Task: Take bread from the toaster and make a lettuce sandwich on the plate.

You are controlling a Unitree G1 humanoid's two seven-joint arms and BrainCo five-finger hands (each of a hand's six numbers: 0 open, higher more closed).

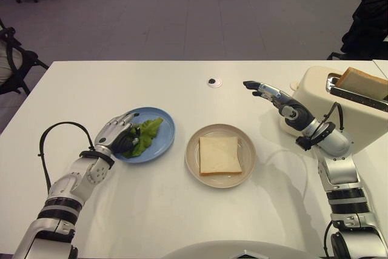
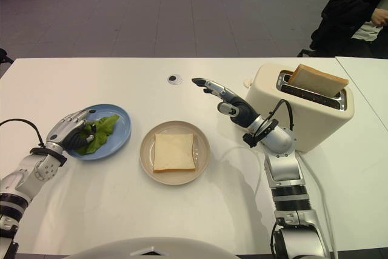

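Observation:
A cream toaster (image 1: 321, 98) stands at the right of the table with one bread slice (image 1: 362, 82) sticking up from its slot. Another slice (image 1: 219, 154) lies flat on the beige plate (image 1: 193, 162) in the middle. A lettuce leaf (image 1: 145, 134) rests on the blue plate (image 1: 163, 137) to the left. My left hand (image 1: 116, 134) is on the blue plate's left side, fingers nearly straight at the lettuce's edge. My right hand (image 1: 271, 95) hovers open, fingers stretched out, just left of the toaster and above the table.
A small white disc with a dark centre (image 1: 213, 81) lies on the table behind the plates. The table's far edge runs along the top, with floor beyond. Bare tabletop (image 1: 182, 222) stretches in front of both plates.

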